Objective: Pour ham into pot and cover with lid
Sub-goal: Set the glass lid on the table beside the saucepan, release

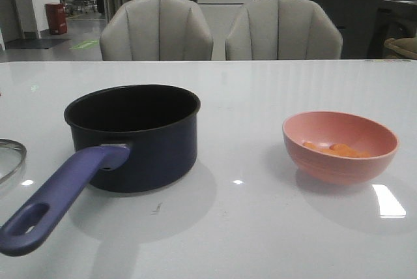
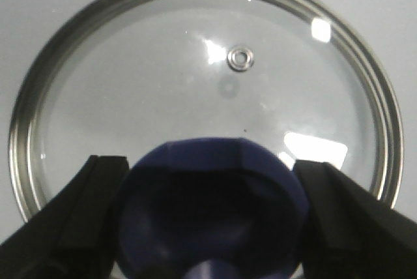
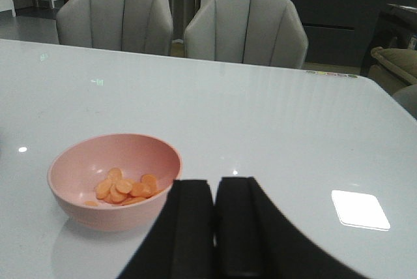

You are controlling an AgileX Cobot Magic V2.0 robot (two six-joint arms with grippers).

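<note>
The dark navy pot (image 1: 151,154) stands left of centre, its purple-blue handle (image 1: 58,197) pointing to the front left. The ham (image 1: 335,150) is several orange slices in a pink bowl (image 1: 339,169) at the right; the right wrist view shows both the ham (image 3: 124,188) and the bowl (image 3: 85,210). The glass lid (image 2: 195,83) lies flat on the table; only its edge (image 1: 10,158) shows at the far left of the front view. My left gripper (image 2: 210,161) is open, its fingers on either side of the lid's blue knob (image 2: 215,207). My right gripper (image 3: 214,181) is shut and empty, beside the bowl.
Two grey chairs (image 1: 156,31) (image 1: 283,31) stand behind the table's far edge. The white table (image 1: 247,227) is glossy with light reflections. Neither arm shows in the front view.
</note>
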